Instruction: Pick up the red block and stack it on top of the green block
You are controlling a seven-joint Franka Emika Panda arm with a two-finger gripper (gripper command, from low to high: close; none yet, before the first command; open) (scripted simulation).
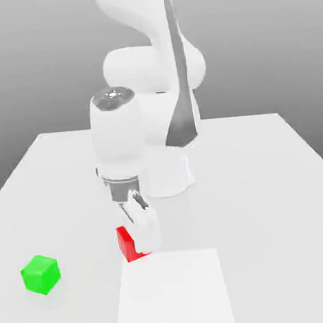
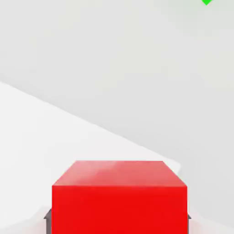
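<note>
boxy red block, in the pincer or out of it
In: the block sits within the pincer, a dark fingertip at each of two opposite sides.

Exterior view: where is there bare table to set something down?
Between the green block and the red block, and from the white sheet to the table's edge at the exterior view's right. It is crowded at the gripper, around the red block.

A solid red, box-shaped block (image 2: 119,208) sits between the dark fingertips (image 2: 49,223) of the tool (image 2: 119,223), one on each side and close against it. Beneath spreads the smooth pale grey table (image 2: 114,68), with a flat white straight-edged area (image 2: 45,146) partly behind the block. A small corner of a bright green block (image 2: 206,2) shows at the picture's edge, well apart from the red one.
</note>
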